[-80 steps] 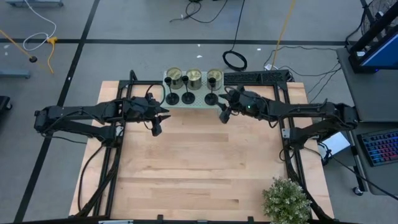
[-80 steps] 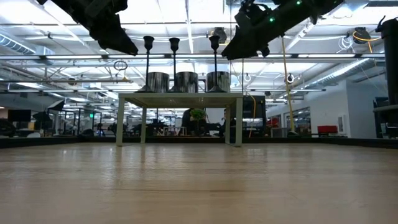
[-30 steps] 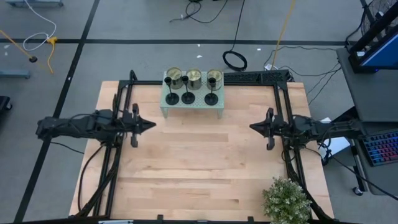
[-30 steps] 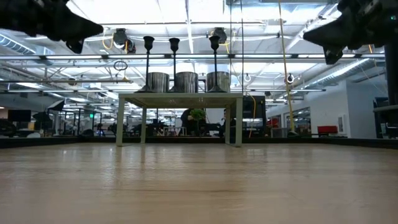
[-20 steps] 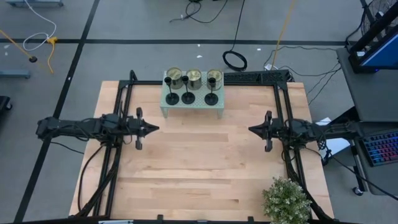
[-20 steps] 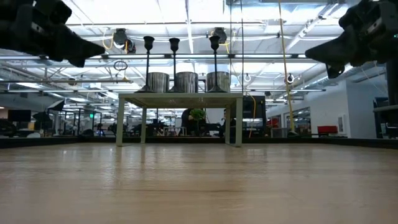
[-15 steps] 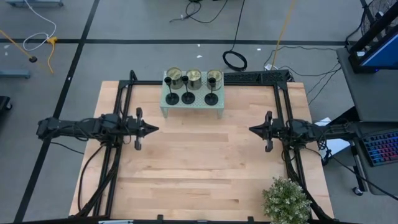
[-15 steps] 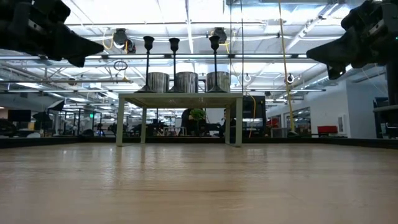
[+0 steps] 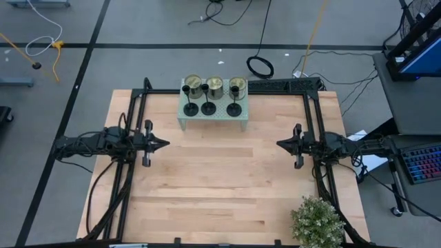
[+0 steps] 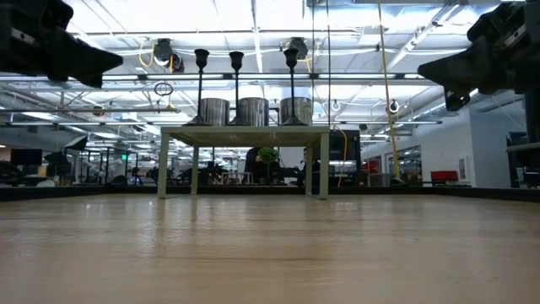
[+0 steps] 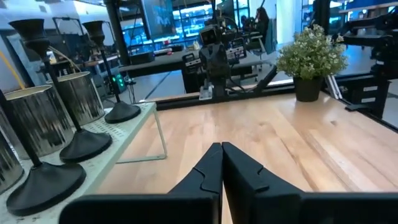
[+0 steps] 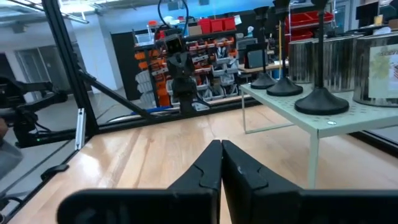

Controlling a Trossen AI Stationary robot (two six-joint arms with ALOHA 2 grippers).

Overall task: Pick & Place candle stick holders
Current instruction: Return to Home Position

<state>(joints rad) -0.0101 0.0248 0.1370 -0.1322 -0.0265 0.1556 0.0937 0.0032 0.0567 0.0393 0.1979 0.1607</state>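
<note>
On the small pale-green perforated metal shelf (image 9: 213, 118) at the light wooden bench (image 9: 220, 193) far edge: three black disc-based candle stick holders (image 9: 209, 108), upright near its front; my left hand (image 9: 165, 143) and right hand (image 9: 278, 143) closed, empty, well apart from them; I judge only a bench jolt could topple those thin stems.

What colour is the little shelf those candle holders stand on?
Pale green, dotted with small holes; the left wrist view shows the shelf best.
</note>
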